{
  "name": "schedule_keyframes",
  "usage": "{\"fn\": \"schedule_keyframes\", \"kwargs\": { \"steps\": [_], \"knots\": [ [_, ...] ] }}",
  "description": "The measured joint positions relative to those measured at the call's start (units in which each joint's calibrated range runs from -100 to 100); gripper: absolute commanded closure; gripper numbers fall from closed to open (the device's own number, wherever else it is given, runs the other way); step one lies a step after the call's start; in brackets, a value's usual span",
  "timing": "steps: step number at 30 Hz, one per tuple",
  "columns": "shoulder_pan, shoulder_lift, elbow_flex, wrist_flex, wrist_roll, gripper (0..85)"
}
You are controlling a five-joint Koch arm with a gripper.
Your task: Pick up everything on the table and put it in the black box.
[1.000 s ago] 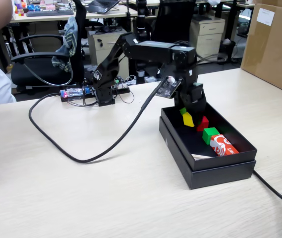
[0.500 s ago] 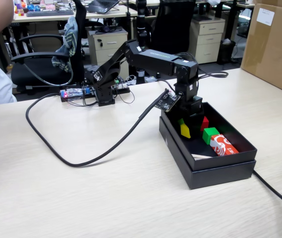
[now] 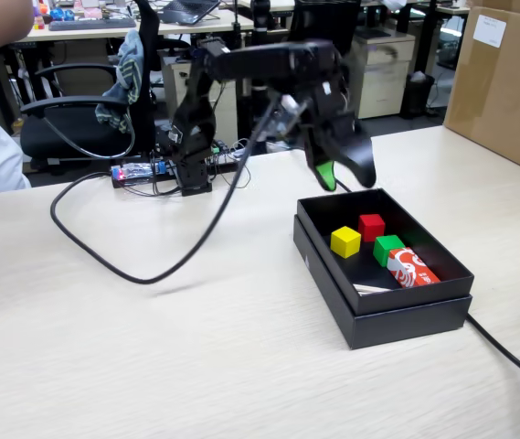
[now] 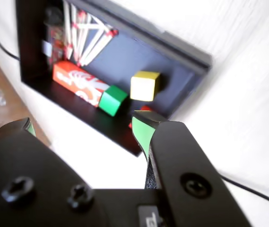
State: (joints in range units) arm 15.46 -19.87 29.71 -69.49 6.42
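The black box (image 3: 380,302) sits on the pale wood-grain table (image 3: 150,366), right of centre in the fixed view, its long axis running from near right to far left of that view, a short end facing the arm's base. Inside it lie a yellow cube (image 3: 344,241), a red cube (image 3: 371,227), a green cube (image 3: 387,249) and a red-and-white packet (image 3: 411,268); the packet lies flat with its long axis running along the box's length, its far end touching or just beside the green cube. In the wrist view the same packet (image 4: 80,85) lies along one long wall, the green cube (image 4: 112,100) at its end, the yellow cube (image 4: 144,85) just beside that, and only a sliver of the red cube (image 4: 143,109) shows past the pincer's finger. At the far end of the box in the wrist view lies a bundle of white sticks with red tips (image 4: 89,35) (they look like matches, fanned out and leaning at several angles). The pincer (image 3: 346,173) hangs above the far end of the box in the fixed view, pointing down, its jaws spread apart with nothing between them; one finger carries a green pad (image 3: 327,174). In the wrist view the pincer (image 4: 84,130) fills the lower frame, its fingers well separated. A black cable (image 3: 118,265) loops across the table left of the box, and another black cable (image 3: 515,361) runs off from the box's near right corner.
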Motion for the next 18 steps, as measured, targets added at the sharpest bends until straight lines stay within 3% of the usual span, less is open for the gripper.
{"fn": "schedule_keyframes", "kwargs": {
  "steps": [10,18],
  "knots": [
    [-10.4,-45.6,-40.2,4.1,-6.1,37.5],
    [-15.2,-70.0,-74.1,16.5,-7.0,35.9]
  ]
}}
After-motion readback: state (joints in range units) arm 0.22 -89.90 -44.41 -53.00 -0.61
